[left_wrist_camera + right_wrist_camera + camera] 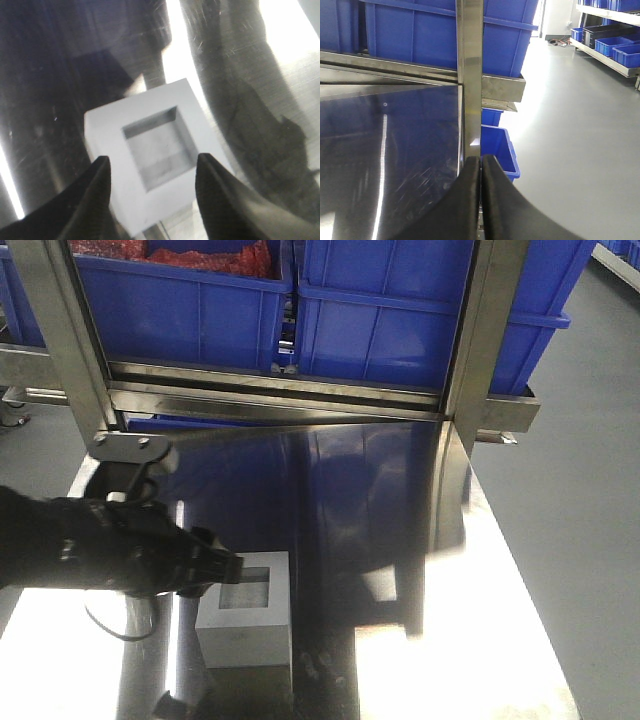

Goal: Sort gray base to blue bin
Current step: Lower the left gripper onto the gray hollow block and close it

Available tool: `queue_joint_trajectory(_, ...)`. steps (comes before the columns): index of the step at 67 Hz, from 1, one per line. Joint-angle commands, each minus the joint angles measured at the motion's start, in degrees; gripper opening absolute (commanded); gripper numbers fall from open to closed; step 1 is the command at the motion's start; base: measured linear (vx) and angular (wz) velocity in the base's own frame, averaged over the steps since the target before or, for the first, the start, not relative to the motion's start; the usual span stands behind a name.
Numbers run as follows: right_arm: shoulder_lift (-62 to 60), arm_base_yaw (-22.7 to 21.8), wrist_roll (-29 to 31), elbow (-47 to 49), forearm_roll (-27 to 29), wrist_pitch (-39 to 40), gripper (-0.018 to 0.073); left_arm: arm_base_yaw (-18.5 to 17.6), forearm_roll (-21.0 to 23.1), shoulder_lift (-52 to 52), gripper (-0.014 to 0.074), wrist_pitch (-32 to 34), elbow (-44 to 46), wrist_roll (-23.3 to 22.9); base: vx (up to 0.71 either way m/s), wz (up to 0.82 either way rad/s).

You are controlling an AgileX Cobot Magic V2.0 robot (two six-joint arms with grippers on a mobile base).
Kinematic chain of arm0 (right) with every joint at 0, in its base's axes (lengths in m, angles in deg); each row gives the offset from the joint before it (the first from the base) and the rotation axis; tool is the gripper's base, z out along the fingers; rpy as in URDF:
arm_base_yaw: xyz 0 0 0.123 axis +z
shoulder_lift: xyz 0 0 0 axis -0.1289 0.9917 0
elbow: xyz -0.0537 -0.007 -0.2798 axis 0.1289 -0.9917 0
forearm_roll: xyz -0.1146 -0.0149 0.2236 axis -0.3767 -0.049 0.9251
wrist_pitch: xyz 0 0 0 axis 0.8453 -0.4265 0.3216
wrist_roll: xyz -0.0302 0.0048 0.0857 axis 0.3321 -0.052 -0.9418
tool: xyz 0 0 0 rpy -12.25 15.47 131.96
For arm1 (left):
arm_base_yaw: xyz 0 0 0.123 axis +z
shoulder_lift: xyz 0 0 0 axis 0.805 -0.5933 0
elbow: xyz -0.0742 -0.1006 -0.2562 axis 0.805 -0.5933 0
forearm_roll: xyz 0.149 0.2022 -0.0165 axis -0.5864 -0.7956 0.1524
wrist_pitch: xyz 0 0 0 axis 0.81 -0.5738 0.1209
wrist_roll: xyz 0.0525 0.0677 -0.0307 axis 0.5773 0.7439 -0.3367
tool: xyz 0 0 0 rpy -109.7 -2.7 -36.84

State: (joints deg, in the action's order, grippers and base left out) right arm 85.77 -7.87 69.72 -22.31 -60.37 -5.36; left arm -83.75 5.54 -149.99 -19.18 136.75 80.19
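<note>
The gray base (246,612) stands on the shiny steel table, its square recess facing up. In the left wrist view the gray base (155,150) fills the middle. My left gripper (226,566) is open at the block's near left edge. Its two black fingertips (102,167) straddle the block's near side with gaps showing, and I cannot tell whether they touch it. A large blue bin (420,320) stands on the rack behind the table, its inside hidden. My right gripper (480,161) is shut and empty by the table's right edge, out of the front view.
A second blue bin (180,310) holding red things stands on the rack at the left. Steel uprights (480,350) frame the rack. A smaller blue bin (501,150) sits on the floor right of the table (395,150). More bins line shelves (615,45) far right.
</note>
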Motion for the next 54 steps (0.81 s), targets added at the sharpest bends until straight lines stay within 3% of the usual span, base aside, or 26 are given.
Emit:
queue_joint_trajectory(1, -0.5, 0.2, 0.4, -0.3, -0.5, 4.5, -0.0005, -1.9, -6.0, -1.1, 0.0358, 0.6, 4.2, -6.5, 0.00, 0.00)
queue_joint_trajectory(9, -0.5, 0.2, 0.4, -0.3, -0.5, 4.5, -0.0005, -2.5, -12.6, -4.3, 0.0358, -2.4, 6.5, -12.7, 0.00, 0.00)
queue_joint_trajectory(17, -0.5, 0.2, 0.4, -0.3, -0.5, 4.5, -0.0005, -2.5, -16.0, -6.2, 0.0358, -5.1, 7.8, -17.3, 0.00, 0.00)
queue_joint_trajectory(54, -0.5, 0.2, 0.4, -0.3, -0.5, 4.5, -0.0005, -2.5, -14.9, -12.6, 0.0358, -3.9, 7.9, -18.2, 0.00, 0.00)
